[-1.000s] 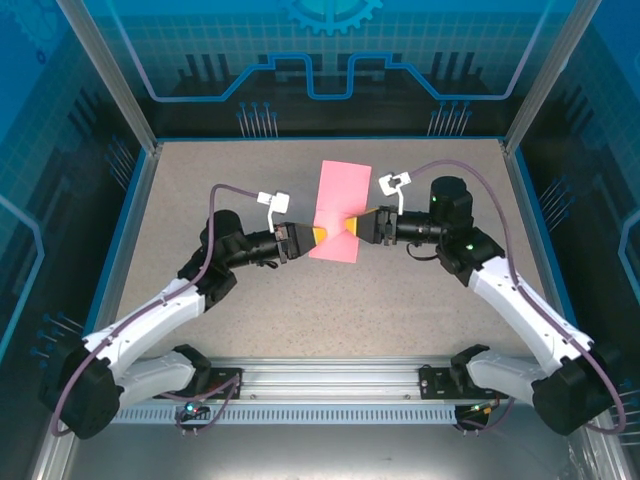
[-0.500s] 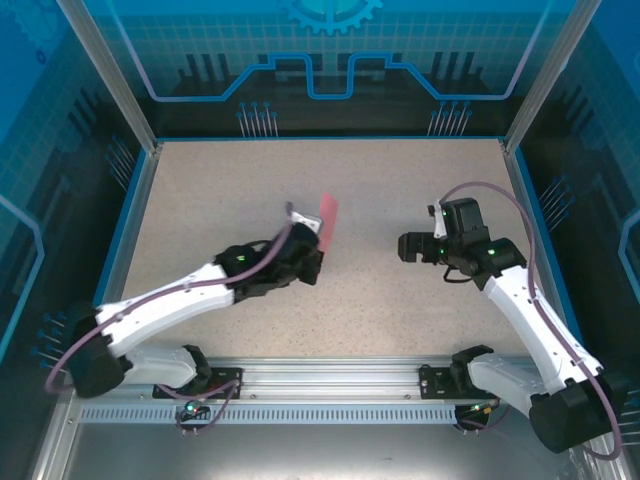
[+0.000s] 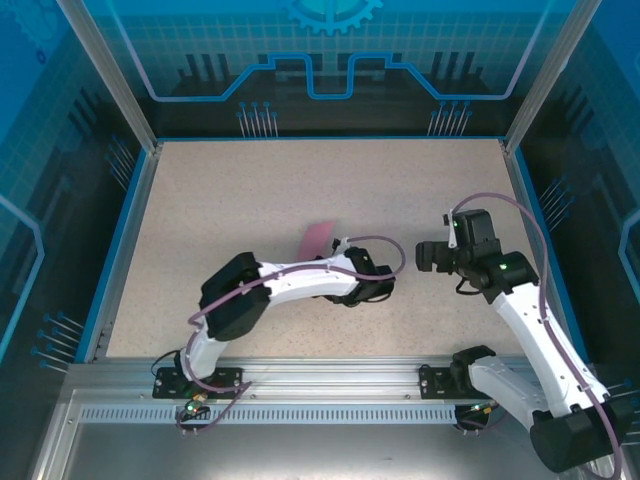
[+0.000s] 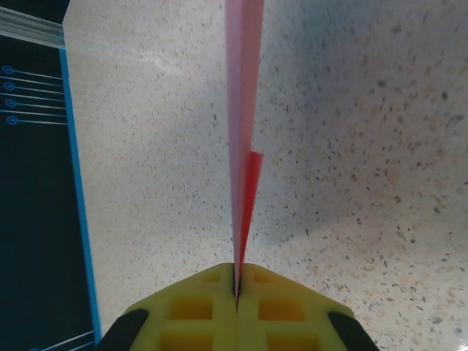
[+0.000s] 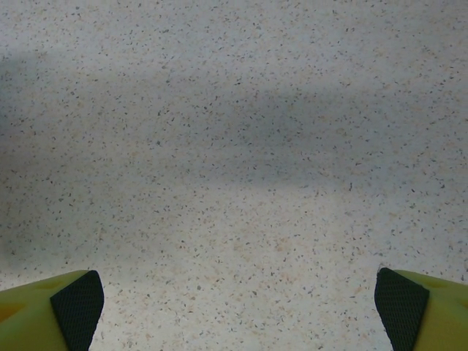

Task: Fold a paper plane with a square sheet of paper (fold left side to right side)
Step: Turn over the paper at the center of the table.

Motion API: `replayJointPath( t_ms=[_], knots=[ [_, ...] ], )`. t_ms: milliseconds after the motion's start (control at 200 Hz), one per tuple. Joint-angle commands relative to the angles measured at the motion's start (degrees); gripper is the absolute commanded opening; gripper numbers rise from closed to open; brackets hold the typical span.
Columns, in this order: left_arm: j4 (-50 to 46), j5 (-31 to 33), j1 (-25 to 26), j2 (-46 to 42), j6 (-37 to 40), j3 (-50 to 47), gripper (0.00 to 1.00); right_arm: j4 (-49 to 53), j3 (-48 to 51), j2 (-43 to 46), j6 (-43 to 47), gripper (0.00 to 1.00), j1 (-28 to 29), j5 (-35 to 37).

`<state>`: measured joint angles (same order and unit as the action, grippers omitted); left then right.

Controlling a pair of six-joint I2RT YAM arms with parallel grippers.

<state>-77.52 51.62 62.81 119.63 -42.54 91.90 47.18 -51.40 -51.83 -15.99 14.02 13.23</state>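
Top view: square sheet of paper (image 3: 318, 238), folded, near table (image 3: 200, 200) centre, at left gripper (image 3: 338, 253); right gripper (image 3: 425, 256) well apart. Left wrist: jaws clamped on sheet's edge, sheet seen edge-on. Right wrist: fingers spread wide, holding nothing.

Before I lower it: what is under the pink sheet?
Bare speckled table lies beneath the pink sheet, held edge-on in the shut left gripper. The thin strip straight behind the sheet's edge is covered.

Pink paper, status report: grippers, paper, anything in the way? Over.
Left gripper shut on the pink paper, held edge-on above the table. Right gripper open, holding nothing. No obstruction seen.
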Motion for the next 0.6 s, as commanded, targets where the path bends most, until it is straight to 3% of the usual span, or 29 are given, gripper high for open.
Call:
replayJointPath(
  t_ms=[0, 210, 595],
  knots=[
    [-4.15, -3.09, 0.05, 4.39, 0.35, 3.51, 0.00, 1.67, 0.68, 1.88, 0.96, 0.99, -1.09, 0.91],
    [2.87, -14.03, -1.08, 8.45, 6.04, 5.06, 0.00, 2.39, 0.68, 3.10, 1.04, 0.99, -1.47, 1.27],
    [7.38, -25.65, -3.40, 12.07, 12.24, 9.89, 0.03, 1.00, 2.44, 2.37, 0.01, 0.99, -1.48, -2.36]
  ],
)
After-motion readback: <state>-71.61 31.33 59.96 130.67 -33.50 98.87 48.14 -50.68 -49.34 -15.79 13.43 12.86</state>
